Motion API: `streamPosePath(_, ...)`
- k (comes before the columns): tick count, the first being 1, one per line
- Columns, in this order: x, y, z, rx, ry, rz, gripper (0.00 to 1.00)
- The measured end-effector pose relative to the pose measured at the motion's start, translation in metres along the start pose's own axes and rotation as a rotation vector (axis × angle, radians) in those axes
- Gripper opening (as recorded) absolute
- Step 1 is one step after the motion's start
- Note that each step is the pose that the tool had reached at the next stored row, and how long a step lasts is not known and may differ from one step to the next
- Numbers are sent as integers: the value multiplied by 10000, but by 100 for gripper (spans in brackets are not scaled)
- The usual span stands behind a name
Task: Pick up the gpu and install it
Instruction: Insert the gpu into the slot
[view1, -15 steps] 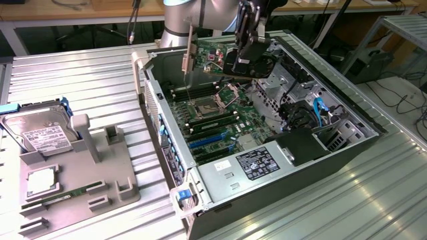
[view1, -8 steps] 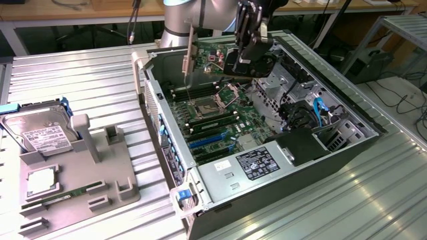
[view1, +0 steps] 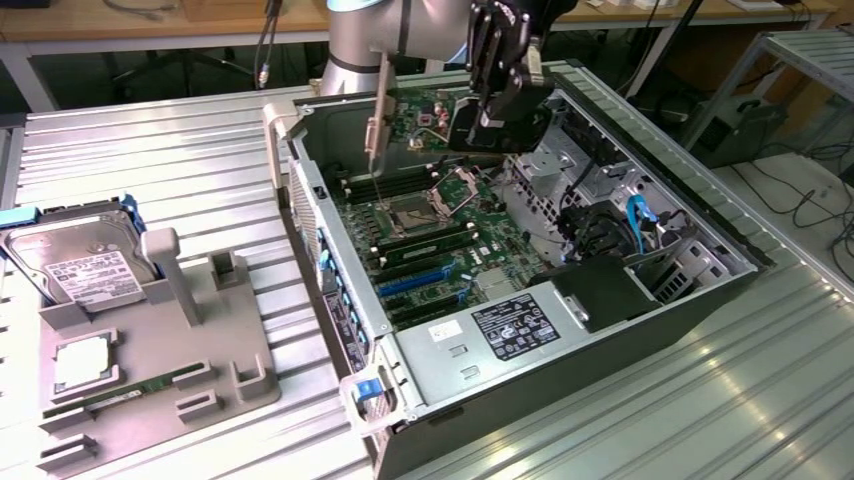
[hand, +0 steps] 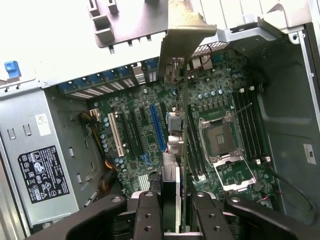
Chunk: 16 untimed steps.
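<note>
Hand (hand: 177, 212) snug around one gpu (hand: 180, 70) (upright, edge-on) over one motherboard (hand: 135, 125)

Open PC case (view1: 601, 400) on the table (view1: 160, 150); grey tray (view1: 227, 370) at its edge, exterior view's left, holds hard drive (view1: 80, 265), RAM stick (view1: 120, 398)

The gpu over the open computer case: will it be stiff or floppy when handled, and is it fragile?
Probably stiff: the gpu juts straight out from the gripper, no sag. Likely fragile: its board is thin and bare.
</note>
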<state>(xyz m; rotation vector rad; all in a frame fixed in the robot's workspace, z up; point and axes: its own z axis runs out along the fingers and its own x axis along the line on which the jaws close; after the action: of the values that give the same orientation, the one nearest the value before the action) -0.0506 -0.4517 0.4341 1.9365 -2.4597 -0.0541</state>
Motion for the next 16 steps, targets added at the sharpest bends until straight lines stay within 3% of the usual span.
streamPosePath(16, -1, -4, 2, -54, 76, -2037, 27)
